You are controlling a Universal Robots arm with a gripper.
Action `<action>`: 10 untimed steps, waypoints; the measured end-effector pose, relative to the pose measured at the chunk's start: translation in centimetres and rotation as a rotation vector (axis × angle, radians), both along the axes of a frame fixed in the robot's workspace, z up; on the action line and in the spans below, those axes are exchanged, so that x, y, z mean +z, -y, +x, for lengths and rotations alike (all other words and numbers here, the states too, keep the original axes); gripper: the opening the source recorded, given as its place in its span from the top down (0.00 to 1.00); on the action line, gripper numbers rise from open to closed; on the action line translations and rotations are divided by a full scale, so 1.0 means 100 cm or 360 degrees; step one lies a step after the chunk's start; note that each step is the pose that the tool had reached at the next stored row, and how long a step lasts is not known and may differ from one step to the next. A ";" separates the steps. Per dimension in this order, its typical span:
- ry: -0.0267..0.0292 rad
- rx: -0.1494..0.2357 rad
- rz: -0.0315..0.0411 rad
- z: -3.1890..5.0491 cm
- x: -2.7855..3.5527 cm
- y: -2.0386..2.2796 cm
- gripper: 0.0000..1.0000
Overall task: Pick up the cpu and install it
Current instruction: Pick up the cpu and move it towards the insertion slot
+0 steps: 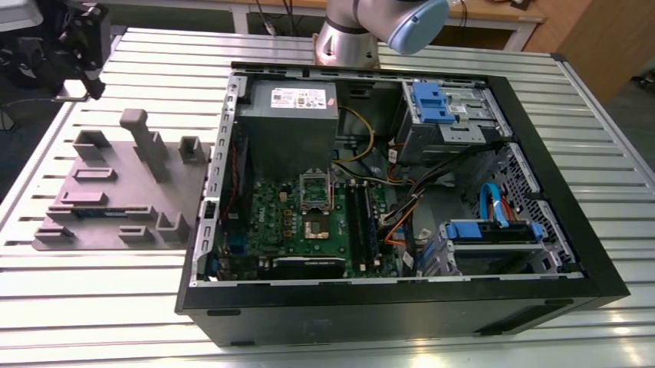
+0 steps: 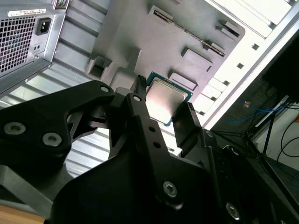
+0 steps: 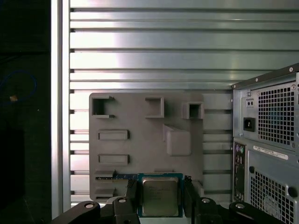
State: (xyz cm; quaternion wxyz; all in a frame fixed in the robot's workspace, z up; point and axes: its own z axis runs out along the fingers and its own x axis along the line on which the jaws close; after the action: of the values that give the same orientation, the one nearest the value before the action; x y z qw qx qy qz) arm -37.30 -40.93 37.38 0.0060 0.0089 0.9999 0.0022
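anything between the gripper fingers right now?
Yes: the cpu sits between the two fingers of the gripper in both wrist views, over the grey fixture plate. Contact unclear.

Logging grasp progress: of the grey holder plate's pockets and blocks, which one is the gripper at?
None: it is holding the cpu in the air, clear of the grey plate. The gripper has a finger on each side; one of the plate's slots holds a memory stick.

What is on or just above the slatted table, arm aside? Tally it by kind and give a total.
cpu: 1
grey fixture plate: 1
open computer case: 1
memory stick: 1
Total: 4
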 end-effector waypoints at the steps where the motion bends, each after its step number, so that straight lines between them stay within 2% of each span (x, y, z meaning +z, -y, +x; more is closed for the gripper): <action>1: 0.00000 0.0000 0.0000 0.0000 0.0000 0.0000 0.53; 5: 0.00000 0.0000 0.0000 0.0000 0.0043 0.0000 0.53; 10: -0.00001 0.0000 0.0000 0.0008 0.0044 0.0000 0.53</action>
State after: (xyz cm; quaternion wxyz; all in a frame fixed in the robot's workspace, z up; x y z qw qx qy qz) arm -37.22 -40.94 37.82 0.0059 0.0088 0.9999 0.0022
